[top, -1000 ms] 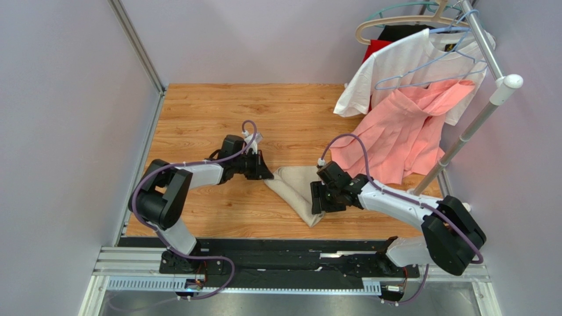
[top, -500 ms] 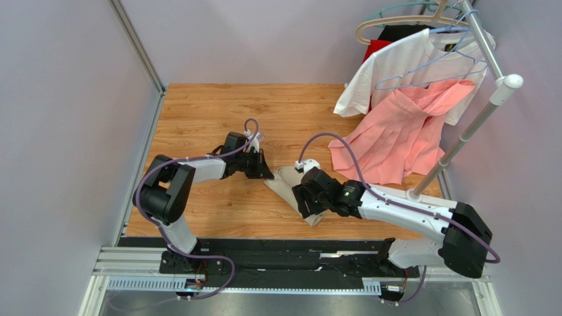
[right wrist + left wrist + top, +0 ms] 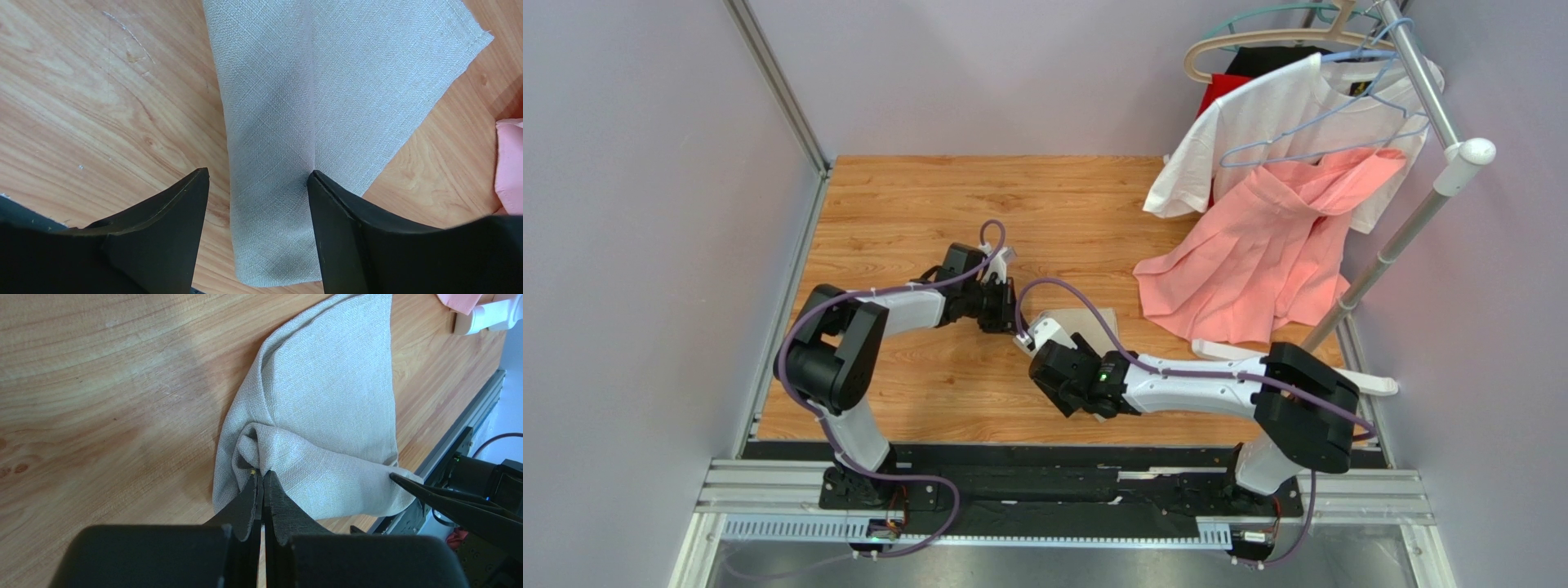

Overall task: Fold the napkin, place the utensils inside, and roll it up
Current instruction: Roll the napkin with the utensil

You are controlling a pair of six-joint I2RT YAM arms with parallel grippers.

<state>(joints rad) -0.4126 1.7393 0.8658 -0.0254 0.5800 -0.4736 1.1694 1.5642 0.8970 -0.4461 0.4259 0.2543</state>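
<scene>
one step partly done: napkin [image 3: 319,416] folded, my left gripper [image 3: 263,484] clamped on its bunched corner, my right gripper [image 3: 258,176] spread astride it; utensils unseen, rolling under way.

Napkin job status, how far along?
Done: napkin lies folded over in layers on the table. In hand: left pincer is shut on a bunched fold; right pincer is open, straddling the folded strip. Left: no utensils visible in any view, so they are likely inside already, and the rolling under way is still to be finished.
</scene>
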